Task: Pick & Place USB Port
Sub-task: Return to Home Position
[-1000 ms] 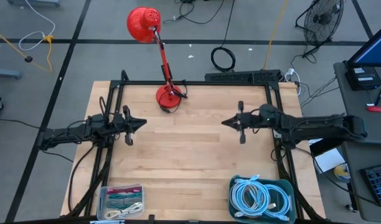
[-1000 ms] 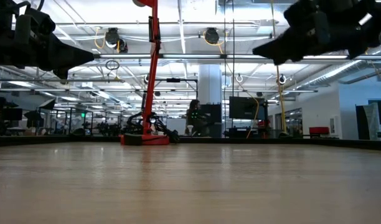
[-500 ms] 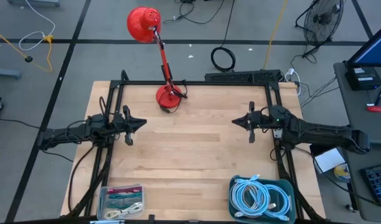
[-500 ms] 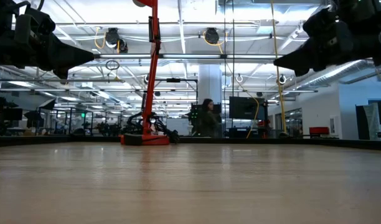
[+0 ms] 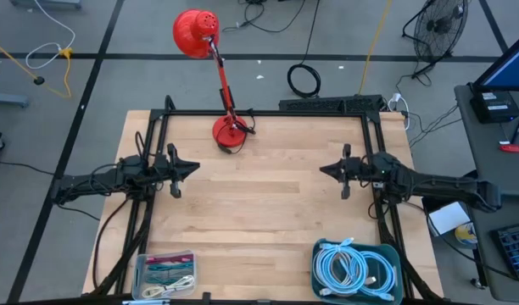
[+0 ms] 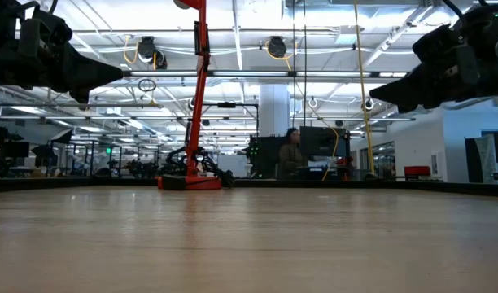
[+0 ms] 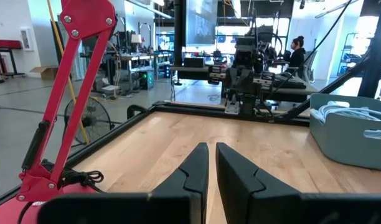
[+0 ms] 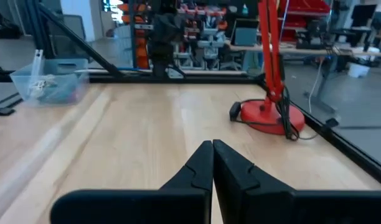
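**Cables Put Away, Time to Go Home**

We saw the wooden table (image 5: 259, 212) bare in the middle, with the red lamp (image 5: 228, 131) at its far edge. The blue bin (image 5: 393, 251) sat at the near right corner, full of light blue cables (image 5: 348, 267). The transparent bin (image 5: 164, 253) sat at the near left, with cables inside. The left gripper (image 5: 195, 169) hung over the left side, its fingers (image 7: 195, 169) nearly touching and holding nothing. The right gripper (image 5: 322, 169) hung over the right side, its fingers (image 8: 202, 165) pressed together, also empty. We thought the sorting was done. Next, both arms only needed to fold back and rest.
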